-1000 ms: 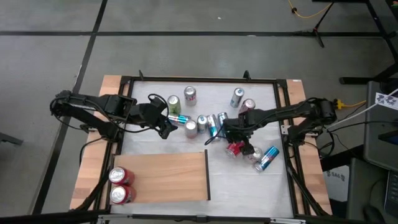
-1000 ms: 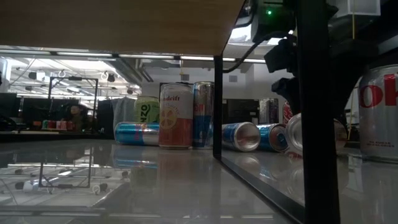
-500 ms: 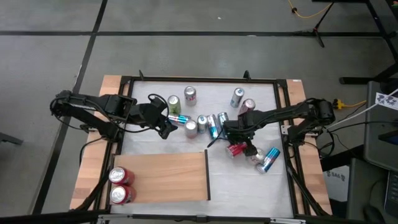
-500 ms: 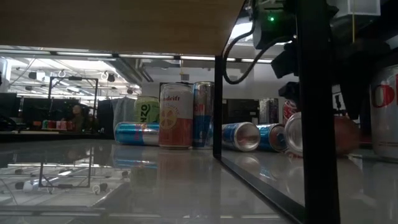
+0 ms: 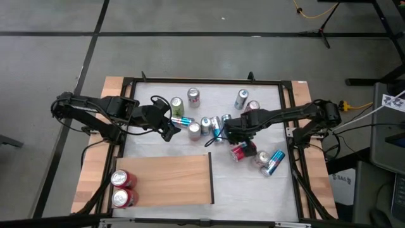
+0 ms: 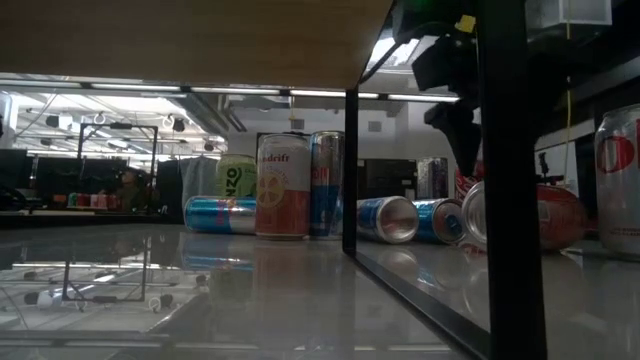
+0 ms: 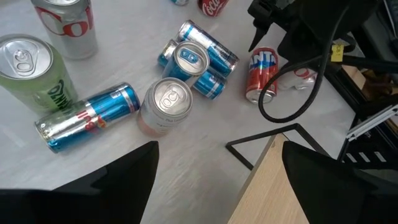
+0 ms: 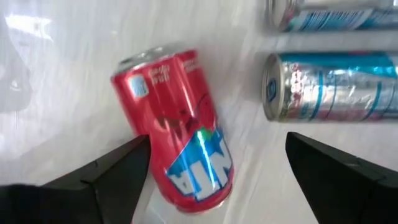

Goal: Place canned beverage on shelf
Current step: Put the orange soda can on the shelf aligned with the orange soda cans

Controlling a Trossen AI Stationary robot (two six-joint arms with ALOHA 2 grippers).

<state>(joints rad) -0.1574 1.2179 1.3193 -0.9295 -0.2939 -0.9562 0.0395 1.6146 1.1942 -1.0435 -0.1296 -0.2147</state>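
Shifted back over the can cluster: right gripper [image 5: 229, 131], fingers apart, empty.
Leaves red can [image 8: 180, 155] lying just ahead of fingertips, ungrasped (shelf [image 5: 171, 180] well apart); left gripper [image 5: 169, 130] parted, idle.

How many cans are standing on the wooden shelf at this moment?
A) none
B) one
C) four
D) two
D: the high view shows two red cans upright at one end of the shelf, and the rest of the panel bare.
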